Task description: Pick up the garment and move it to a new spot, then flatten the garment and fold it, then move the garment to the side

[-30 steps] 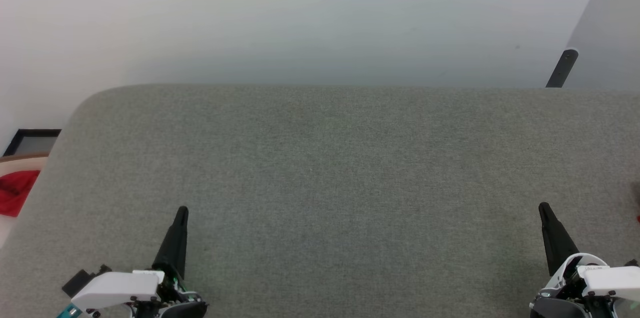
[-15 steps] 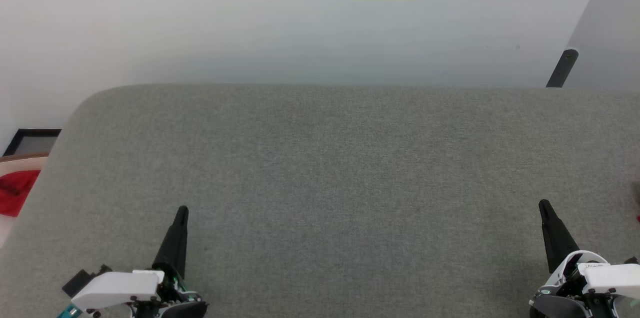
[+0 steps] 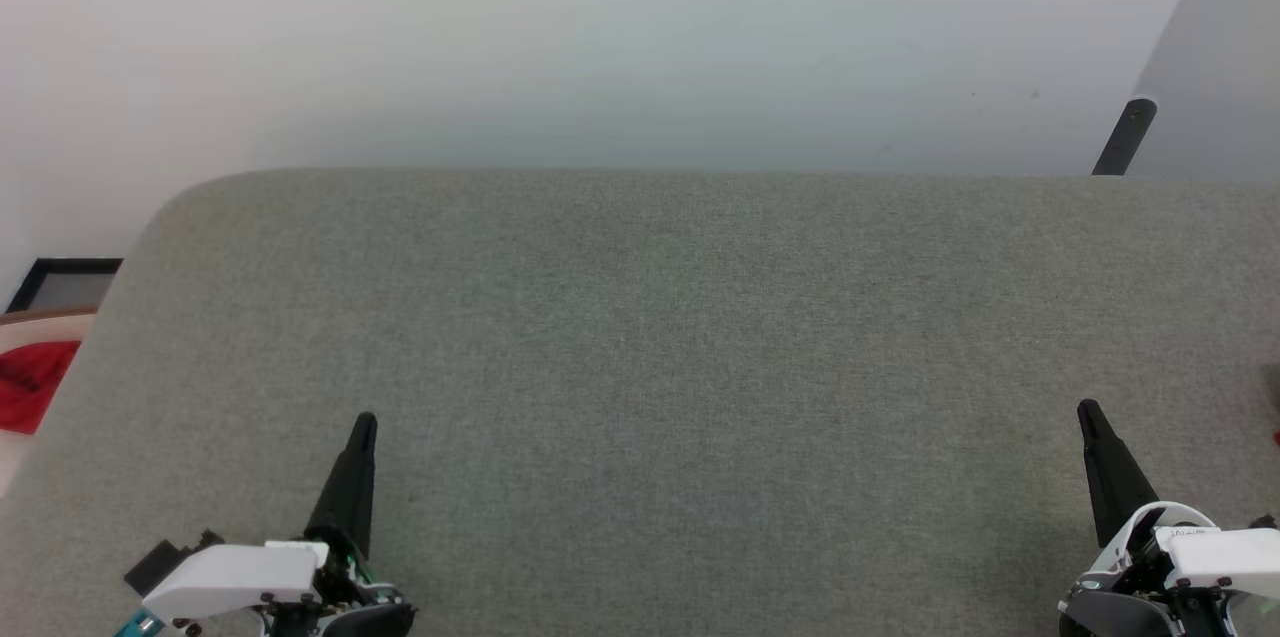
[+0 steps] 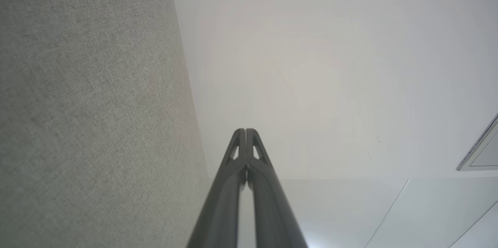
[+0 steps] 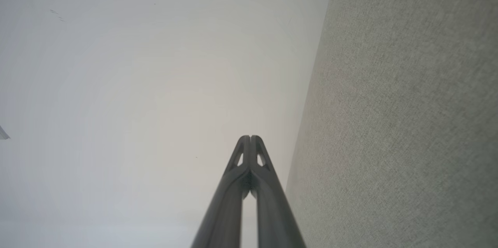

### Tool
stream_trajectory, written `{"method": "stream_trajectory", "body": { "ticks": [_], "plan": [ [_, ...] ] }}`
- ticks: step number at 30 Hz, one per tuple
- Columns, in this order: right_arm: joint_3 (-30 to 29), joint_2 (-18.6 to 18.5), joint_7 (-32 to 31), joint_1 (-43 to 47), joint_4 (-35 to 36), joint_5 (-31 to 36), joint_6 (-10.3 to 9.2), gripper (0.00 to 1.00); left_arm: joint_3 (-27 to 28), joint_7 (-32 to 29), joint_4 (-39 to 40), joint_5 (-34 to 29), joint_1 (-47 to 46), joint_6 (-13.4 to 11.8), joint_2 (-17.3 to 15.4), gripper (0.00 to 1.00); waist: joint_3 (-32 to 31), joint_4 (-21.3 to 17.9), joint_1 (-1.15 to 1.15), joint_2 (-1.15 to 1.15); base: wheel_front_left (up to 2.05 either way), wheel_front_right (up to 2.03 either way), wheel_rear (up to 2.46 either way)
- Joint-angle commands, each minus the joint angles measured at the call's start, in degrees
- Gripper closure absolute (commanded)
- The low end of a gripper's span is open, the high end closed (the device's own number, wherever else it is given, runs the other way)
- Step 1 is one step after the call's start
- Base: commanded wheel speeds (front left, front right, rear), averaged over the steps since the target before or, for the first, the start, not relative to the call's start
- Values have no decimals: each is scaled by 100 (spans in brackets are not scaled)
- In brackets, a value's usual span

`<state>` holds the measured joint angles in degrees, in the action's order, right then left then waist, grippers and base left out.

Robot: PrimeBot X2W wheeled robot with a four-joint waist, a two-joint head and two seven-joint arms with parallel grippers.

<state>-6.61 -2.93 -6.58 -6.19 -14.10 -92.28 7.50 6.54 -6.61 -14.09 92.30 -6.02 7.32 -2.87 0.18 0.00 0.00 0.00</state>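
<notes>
**Both pincers shut, red cloth off the left edge: garment ID unconfirmed**

Head view: the left pincer (image 3: 364, 422) and right pincer (image 3: 1087, 409) sit low at either side, tips pointing away from the robot, fingers together, gripping nothing. Between them is grey fabric tabletop (image 3: 660, 337) with a rounded far-left corner. The clearest candidate for the garment is a red cloth (image 3: 30, 385), past the tabletop's left edge on a pale, lower thing. It lies left of the left pincer and slightly further out, so the left arm is much the nearer. The frame cuts off most of it. No letters or stripes are readable, so I can't tell if it's the jersey, and I can't tell its long axis. A garment lying off to the side fits either waiting for pickup or already set aside folded, so no call on stage. A white wall (image 3: 600, 37) stands behind.

Left wrist view: the left pincer (image 4: 245, 131) has its fingers pressed tip to tip. Grey fabric is on the view's left, plain wall ahead.

Right wrist view: the right pincer (image 5: 250, 138) is likewise closed. Fabric is on the view's right, wall ahead.
</notes>
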Motion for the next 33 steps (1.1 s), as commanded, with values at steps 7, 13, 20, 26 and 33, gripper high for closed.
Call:
{"method": "stream_trajectory", "body": {
  "ticks": [7, 13, 20, 26, 33],
  "plan": [
    [-1, 20, -6, -17, -2, -18, -2, 100, 15, -13, -8, 13, -58, 32, 7, 100, 0, 0, 0, 0, 0, 0, 0],
    [1, 20, -5, -17, -2, -19, -2, 100, 14, -12, -8, 14, -58, 32, 8, 100, 0, 0, 0, 0, 0, 0, 0],
    [2, 20, -4, -17, -1, -19, -2, 100, 13, -11, -7, 15, -58, 32, 8, 100, 0, 0, 0, 0, 0, 0, 0],
    [3, 20, -3, -17, -1, -20, -2, 100, 12, -11, -7, 16, -58, 32, 8, 100, 0, 0, 0, 0, 0, 0, 0],
    [2, 20, -3, -17, -1, -21, -2, 100, 11, -10, -7, 17, -58, 32, 8, 100, 0, 0, 0, 0, 0, 0, 0]
  ]
}}
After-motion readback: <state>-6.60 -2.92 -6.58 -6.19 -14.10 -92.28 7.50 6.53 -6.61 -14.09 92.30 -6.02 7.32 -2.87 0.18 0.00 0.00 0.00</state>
